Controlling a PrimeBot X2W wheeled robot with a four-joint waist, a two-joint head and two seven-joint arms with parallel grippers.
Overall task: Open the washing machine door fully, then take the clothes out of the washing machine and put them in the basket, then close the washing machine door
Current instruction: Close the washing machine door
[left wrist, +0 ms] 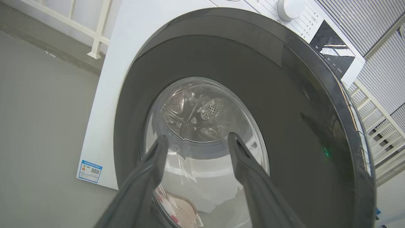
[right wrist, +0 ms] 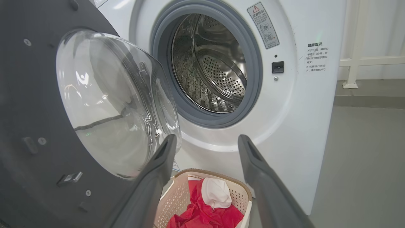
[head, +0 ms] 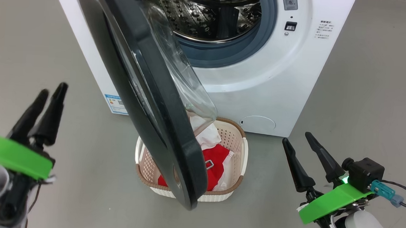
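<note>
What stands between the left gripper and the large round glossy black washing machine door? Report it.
Nothing visible does. The left gripper, open, points straight at the outer face of the large round glossy black washing machine door, with open air between them.

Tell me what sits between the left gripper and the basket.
The open washing machine door: in the head view it stands between the left gripper and the basket.

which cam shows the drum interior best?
Right wrist view: the drum faces the camera through the open mouth, most of its interior visible and looking empty. Head view cuts off its upper part at the frame edge. Left wrist view sees patches of it, distorted, through the glass of the washing machine door.
</note>
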